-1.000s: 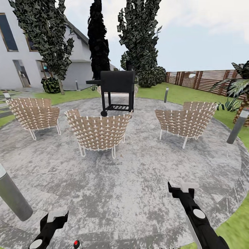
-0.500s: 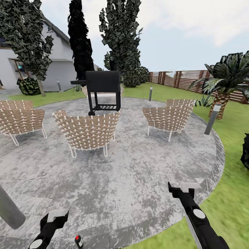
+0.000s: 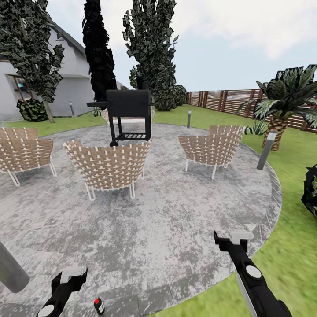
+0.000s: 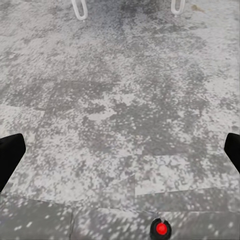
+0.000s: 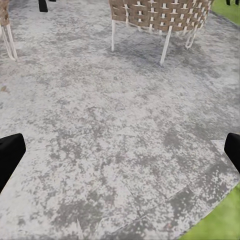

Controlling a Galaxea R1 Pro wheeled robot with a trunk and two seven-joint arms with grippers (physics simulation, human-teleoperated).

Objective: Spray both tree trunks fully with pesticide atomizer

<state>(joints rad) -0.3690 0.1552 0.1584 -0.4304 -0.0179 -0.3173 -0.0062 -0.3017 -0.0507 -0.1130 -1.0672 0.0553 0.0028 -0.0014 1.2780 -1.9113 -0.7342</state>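
— Head view first: what is showing on the floor (image 3: 167,229)?

— The grey speckled patio is spreading out ahead, and the pesticide atomizer (image 3: 99,306) is standing upright on it near the kerb edge, just beside the left gripper (image 3: 70,278) and touching nothing. The right gripper (image 3: 233,240) is hanging well apart from it, over the paving close to the lawn (image 3: 290,246).

— And the wrist cameras?

— The left wrist view is looking down at the stone, with the atomizer's red tip (image 4: 161,229) sitting at the bottom edge, below the two dark fingers (image 4: 10,155), which are standing wide apart. The right wrist view is giving the same wide spread, its fingers (image 5: 10,155) holding nothing over bare paving, with a woven chair (image 5: 160,15) beyond.

— Where are the trees?

— Three tall trees are rising past the patio: one (image 3: 31,53) by the white house (image 3: 75,83) at the left, two more behind the black grill (image 3: 128,110). Three woven chairs are facing the grill, a palm (image 3: 286,101) is growing before the slat fence (image 3: 229,100), and a grey bollard lamp (image 3: 265,149) is leaning at the patio's right edge.
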